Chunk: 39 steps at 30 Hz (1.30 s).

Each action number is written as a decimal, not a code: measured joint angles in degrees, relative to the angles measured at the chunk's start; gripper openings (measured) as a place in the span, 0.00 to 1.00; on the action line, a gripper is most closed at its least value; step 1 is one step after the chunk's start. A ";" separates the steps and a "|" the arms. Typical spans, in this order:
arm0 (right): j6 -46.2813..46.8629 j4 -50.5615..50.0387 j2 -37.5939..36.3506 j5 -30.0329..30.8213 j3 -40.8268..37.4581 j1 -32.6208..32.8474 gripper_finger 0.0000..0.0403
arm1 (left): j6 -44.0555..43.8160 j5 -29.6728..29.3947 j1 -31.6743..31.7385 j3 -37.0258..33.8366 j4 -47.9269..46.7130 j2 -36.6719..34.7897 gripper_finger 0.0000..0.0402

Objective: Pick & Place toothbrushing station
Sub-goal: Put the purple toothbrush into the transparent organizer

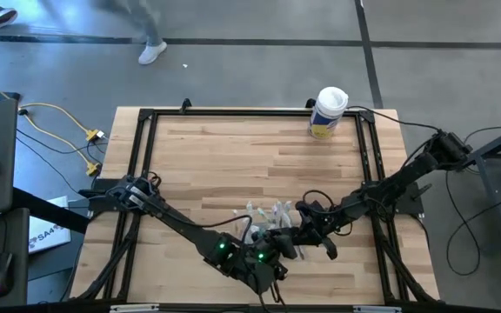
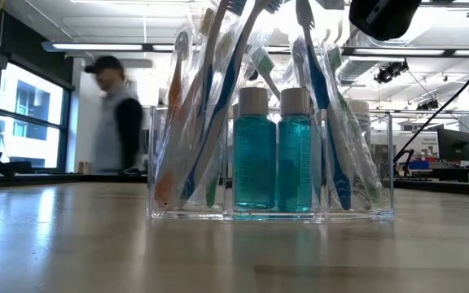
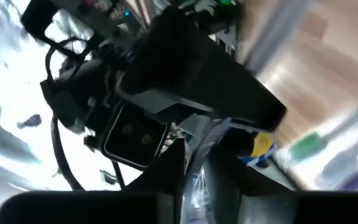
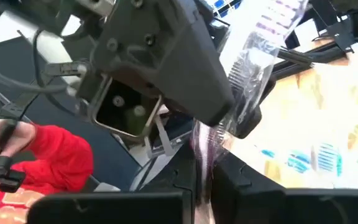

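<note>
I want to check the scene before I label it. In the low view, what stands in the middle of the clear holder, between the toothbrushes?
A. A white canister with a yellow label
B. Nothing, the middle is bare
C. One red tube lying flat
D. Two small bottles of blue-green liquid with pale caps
D: in the low view two small bottles of blue-green liquid with pale caps stand upright side by side in the clear holder, with wrapped toothbrushes on either side.

No text or label can be read.
</note>
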 joint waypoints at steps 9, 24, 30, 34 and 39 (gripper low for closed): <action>-1.16 0.47 -0.02 -0.65 0.06 0.11 0.03 | -10.77 0.36 -1.18 0.00 5.83 0.00 0.29; -4.54 1.49 -2.01 -1.22 0.15 0.92 0.03 | -14.95 -6.36 -4.18 0.00 7.91 0.00 0.45; -9.33 -5.74 -7.99 2.77 0.15 2.22 0.02 | -17.75 -10.01 -6.60 -0.02 11.05 0.00 0.45; -14.13 -12.62 -12.96 11.43 0.15 5.43 0.03 | -23.38 -16.64 -8.14 -0.04 13.15 0.02 0.45; -19.74 -16.93 -16.42 22.12 0.11 10.95 0.02 | -32.55 -23.77 -9.40 -0.04 12.91 -0.05 0.45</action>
